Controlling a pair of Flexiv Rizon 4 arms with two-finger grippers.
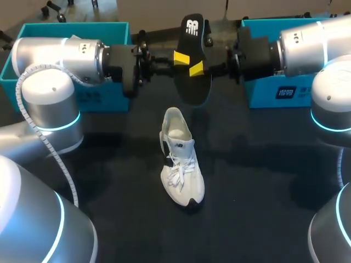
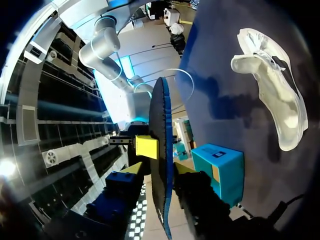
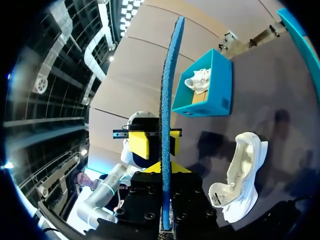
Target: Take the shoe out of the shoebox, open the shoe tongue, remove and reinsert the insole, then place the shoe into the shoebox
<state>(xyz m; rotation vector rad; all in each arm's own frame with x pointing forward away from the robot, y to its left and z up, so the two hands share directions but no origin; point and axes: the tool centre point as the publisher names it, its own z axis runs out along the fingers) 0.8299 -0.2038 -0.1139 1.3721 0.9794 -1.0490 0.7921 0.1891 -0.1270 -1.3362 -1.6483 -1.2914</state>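
Table [image 1: 263, 181]: dark, matte top, with a teal shoebox at each back corner, the left box [image 1: 104, 96] and the right box [image 1: 274, 90].
Shoe [image 1: 181, 164]: white sneaker sitting on its sole pretty much dead centre of the table, toe pointing back toward the robot and laces looking loose. It's out of both boxes and nothing is touching it.
Insole [image 1: 196, 87]: up in the air behind the shoe, held roughly flat between the two arms. It's black on the side the head view sees and blue along the rim in the wrist views.
Left gripper [image 1: 184, 58]: comes in from the left and is clamped on the insole, one yellow tip on each face.
Right gripper [image 1: 197, 68]: same deal from the right, pinching the insole just nearer the robot than the left one's grip.
Extra: the right wrist view looks into the left box, and a second white shoe [image 3: 198, 80] is lying inside.
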